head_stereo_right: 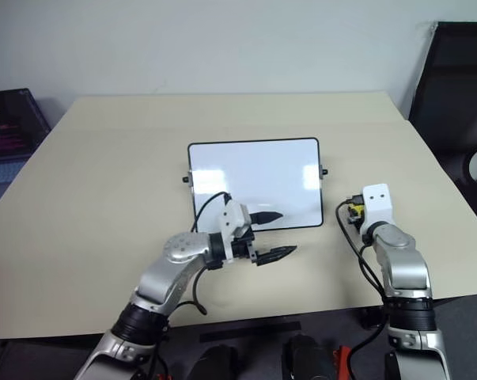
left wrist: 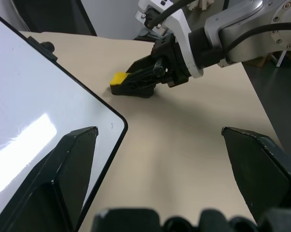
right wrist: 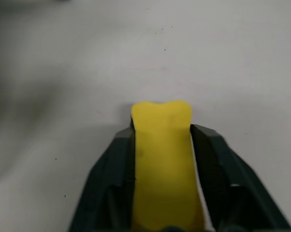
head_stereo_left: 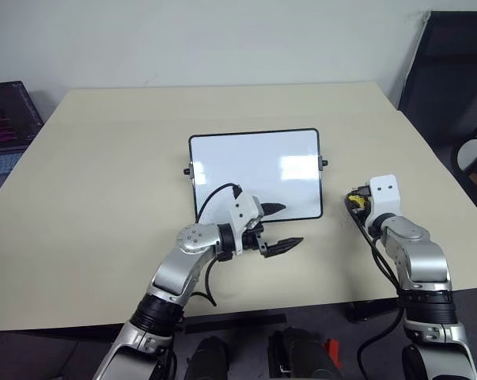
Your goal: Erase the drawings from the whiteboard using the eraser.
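Eraser (right wrist: 161,159) sat between the right gripper's (left wrist: 135,83) fingers, touching both, down on the table (head_stereo_left: 104,158) right of the whiteboard (head_stereo_left: 254,170). Left gripper (head_stereo_left: 279,228) gaped wide at the board's near corner.

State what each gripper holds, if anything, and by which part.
The right gripper has the small yellow oblong eraser between its fingers, pinched by its long sides, one end protruding, on the table. The left gripper is open and empty.

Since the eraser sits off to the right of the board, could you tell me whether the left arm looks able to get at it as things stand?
Probably not. The eraser sits between the fingers of the right gripper, right of the whiteboard. The open left gripper hovers at the board's near edge, with bare table between.
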Controlling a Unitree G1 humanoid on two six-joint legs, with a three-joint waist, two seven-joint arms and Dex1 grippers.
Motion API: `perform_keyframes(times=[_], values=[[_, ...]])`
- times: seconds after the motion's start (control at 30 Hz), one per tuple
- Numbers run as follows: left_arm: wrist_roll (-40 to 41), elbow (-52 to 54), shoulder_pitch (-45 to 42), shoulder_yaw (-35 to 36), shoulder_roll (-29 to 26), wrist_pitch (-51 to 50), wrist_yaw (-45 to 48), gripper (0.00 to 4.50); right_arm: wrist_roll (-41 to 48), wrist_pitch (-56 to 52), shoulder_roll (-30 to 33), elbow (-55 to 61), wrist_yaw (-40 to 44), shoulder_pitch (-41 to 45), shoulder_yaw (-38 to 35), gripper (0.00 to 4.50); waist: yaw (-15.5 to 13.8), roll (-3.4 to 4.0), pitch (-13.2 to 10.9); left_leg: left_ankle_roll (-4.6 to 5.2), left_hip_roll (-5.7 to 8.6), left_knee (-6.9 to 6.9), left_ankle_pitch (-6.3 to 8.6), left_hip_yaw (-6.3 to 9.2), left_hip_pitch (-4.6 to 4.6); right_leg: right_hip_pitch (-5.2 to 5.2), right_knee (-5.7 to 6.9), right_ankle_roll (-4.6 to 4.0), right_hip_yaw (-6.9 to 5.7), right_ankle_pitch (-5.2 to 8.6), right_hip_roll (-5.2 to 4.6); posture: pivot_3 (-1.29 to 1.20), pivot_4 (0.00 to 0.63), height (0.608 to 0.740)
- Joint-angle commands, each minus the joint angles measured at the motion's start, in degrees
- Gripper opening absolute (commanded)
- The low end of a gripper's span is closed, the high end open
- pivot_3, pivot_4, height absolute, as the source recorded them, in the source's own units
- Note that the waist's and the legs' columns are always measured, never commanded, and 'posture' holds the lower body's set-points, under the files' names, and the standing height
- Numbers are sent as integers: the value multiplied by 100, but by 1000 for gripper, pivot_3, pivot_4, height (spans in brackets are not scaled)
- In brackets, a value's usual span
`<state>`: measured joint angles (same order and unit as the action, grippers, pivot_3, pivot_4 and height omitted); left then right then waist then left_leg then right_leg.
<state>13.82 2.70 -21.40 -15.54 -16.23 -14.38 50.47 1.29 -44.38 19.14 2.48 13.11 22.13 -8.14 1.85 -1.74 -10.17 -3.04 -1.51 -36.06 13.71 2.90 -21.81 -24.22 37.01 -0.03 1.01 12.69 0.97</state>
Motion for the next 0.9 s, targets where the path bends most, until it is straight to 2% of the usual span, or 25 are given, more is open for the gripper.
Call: perform_keyframes(times=[0.03,0.13,0.17,0.3,0.47,0.63,0.9], values=[[21,301,-25,18,-7,76,-29,4500,36,88,13,125,-75,24,-29,3299,0,0,0,0,0,0,0,0,0,0,0,0,1,0,0,0,150,740],[23,302,-44,16,-10,54,-35,4500,25,122,42,88,-110,39,-21,4391,0,0,0,0,0,0,0,0,0,0,1,0,1,0,0,0,150,740],[24,304,-45,17,-14,50,-34,4500,20,134,46,72,-131,45,-26,4451,0,0,0,0,0,0,0,0,0,0,1,0,0,0,0,0,150,740],[-3,308,-36,64,-64,50,-77,4500,36,158,10,174,-214,46,-63,4451,0,0,0,0,0,0,0,0,0,0,1,0,1,0,0,0,150,740],[-166,384,53,497,-122,-3,-823,4500,-13,518,-77,951,-461,-261,-111,4451,6,1,0,0,-2,0,0,1,0,-1,0,0,2,0,0,0,150,740],[-650,651,578,955,84,283,-2085,4500,-287,1462,35,2287,-444,-1317,182,4451,-17,5,3,-1,-6,5,1,7,-4,-2,-4,1,6,4,0,0,150,740],[-1376,1557,1824,1368,3,456,-3195,4500,-244,2755,-704,2983,-786,-2952,183,4451,-15,5,3,-2,-7,-1,1,5,6,5,1,-1,5,6,-2,0,150,740]])
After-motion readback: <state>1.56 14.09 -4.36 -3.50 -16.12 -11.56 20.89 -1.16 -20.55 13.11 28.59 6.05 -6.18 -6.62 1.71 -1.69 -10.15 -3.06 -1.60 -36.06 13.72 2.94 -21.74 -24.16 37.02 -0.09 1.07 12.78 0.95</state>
